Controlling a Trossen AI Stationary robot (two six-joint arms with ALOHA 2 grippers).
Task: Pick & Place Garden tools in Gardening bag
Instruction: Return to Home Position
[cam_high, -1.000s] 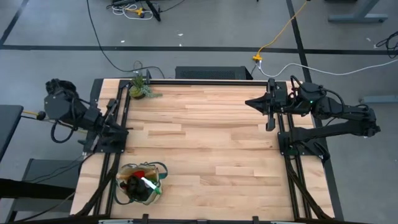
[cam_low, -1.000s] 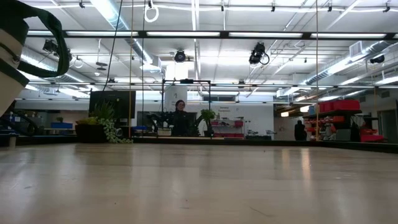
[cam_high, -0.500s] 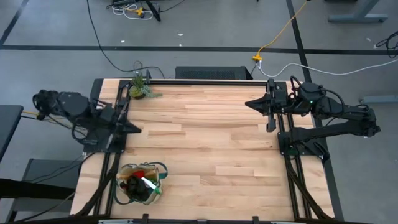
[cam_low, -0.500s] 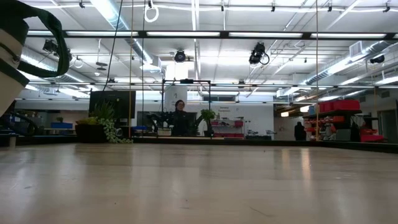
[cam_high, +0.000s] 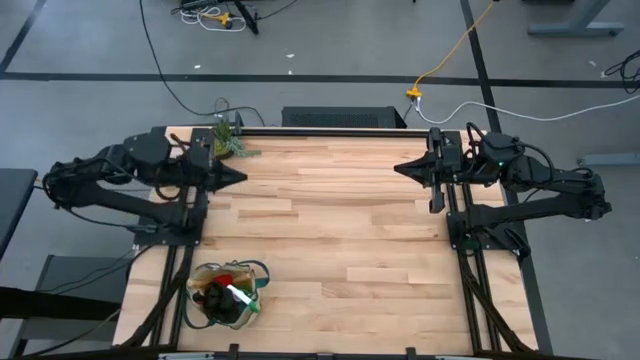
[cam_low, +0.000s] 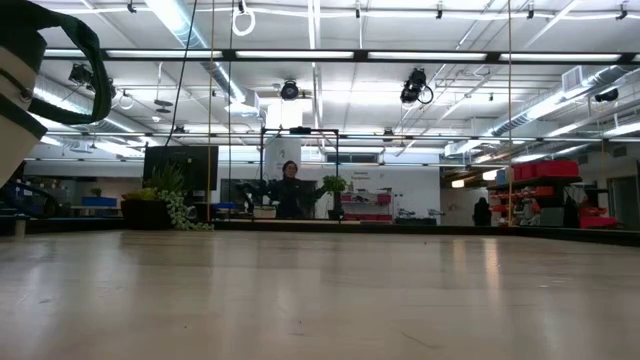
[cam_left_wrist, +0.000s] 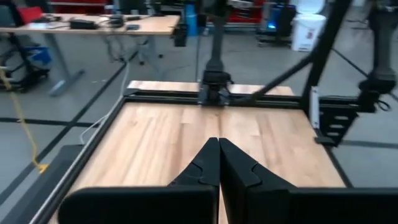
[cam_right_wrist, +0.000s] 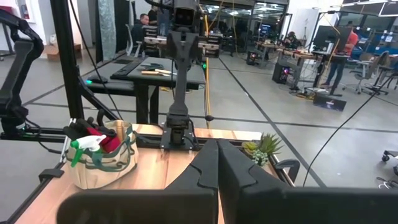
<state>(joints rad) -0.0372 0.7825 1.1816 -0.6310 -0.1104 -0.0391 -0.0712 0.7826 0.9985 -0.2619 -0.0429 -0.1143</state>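
Left gripper (cam_high: 238, 177) swings from far left to upper left of the table (cam_high: 330, 230), fingers shut, empty, mirroring the closed right gripper (cam_high: 399, 167); gardening bag (cam_right_wrist: 102, 167) sits lower left in the high view, garden tools (cam_right_wrist: 106, 142) inside; settle level, clear of the potted plant (cam_high: 224, 141).

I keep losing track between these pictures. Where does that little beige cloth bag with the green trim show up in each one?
High view: the round beige fabric bag with dark green trim stands at the picture's lower left, on the table.
Low view: only its side shows, in the top-left corner.
Left wrist view: not in it.
Right wrist view: on the table ahead.
Shared landmark: the small green potted plant, seen in the high and right wrist views.
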